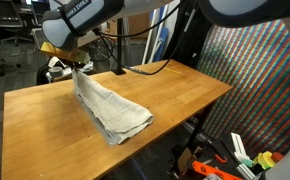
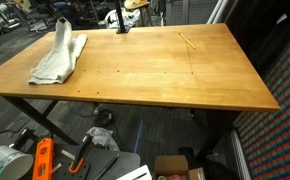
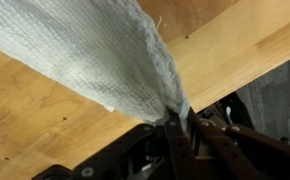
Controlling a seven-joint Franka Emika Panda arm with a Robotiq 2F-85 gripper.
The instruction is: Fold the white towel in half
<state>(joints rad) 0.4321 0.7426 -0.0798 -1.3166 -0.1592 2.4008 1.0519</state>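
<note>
1. Wrist view: end effector (image 3: 181, 125) is clamped on one edge of the white towel (image 3: 90, 50). The jaws are nearly together with thin fabric pinched between them, and the cloth fans away from the pinch.
2. In both exterior views the pinched end hangs lifted above the counter (image 1: 185, 92). The rest of the towel (image 2: 55, 60) lies rumpled on the wood near one end, draping down from the grip.
3. Step in hand, as I judge it: the carry-over of the fold. The edge is gripped and raised but not yet laid across.
4. Next move calls for carrying the held edge over the resting half toward its far edge, lowering until the edges meet, then letting go. The bunched lower half may spoil the alignment.
</note>
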